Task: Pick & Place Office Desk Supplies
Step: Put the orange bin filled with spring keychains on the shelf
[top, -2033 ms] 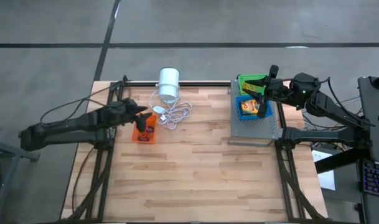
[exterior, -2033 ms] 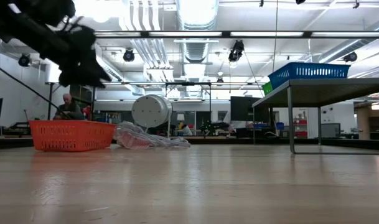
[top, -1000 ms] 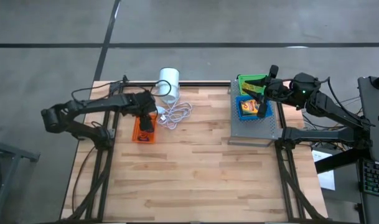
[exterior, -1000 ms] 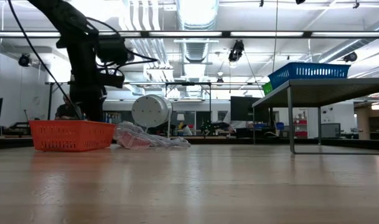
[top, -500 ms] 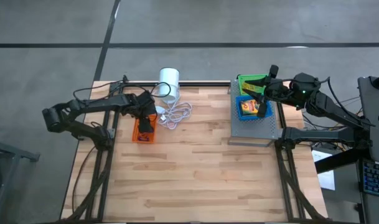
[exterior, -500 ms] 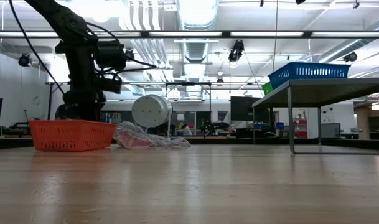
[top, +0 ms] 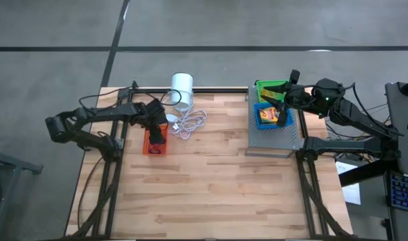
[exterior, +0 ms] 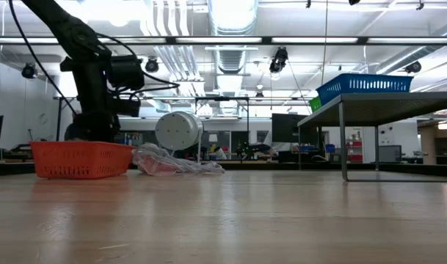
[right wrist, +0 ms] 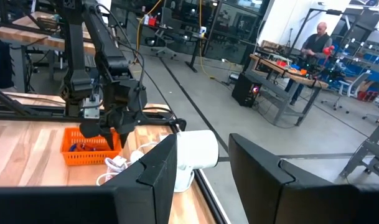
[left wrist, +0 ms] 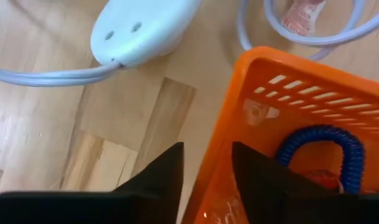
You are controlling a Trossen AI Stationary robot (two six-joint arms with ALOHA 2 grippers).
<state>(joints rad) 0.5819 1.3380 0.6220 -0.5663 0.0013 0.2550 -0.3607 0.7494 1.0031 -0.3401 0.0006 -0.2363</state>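
A red-orange basket (top: 155,144) stands on the table at the left, also seen in the low view (exterior: 80,160). It holds a blue coiled rubber band (left wrist: 320,146) and something red. My left gripper (top: 157,129) points down at the basket's far end, closing on its wall. My right gripper (top: 283,107) hovers level and open over the blue basket (top: 270,119) with a crayon box; nothing shows between its fingers (right wrist: 203,180). A green basket (top: 270,87) stands behind the blue one. Both rest on the grey tray (top: 274,139). My left gripper has the basket's far end wall (left wrist: 208,174) between its two fingers, one finger (left wrist: 264,180) inside the basket and the other (left wrist: 158,180) outside over the table. The fingers come from above, pointing steeply down. The basket stands flat on the table.
A white cylinder (top: 181,87) lies at the far edge, with its white coiled cord (top: 190,124) and plug (left wrist: 139,28) right beside the basket's right side. A small tan band (left wrist: 299,15) lies among the cord. The table's middle and near part are bare wood.
My left gripper has sunk a long way onto the basket's far end. The basket has slid slightly toward the table's left edge and still stands flat.
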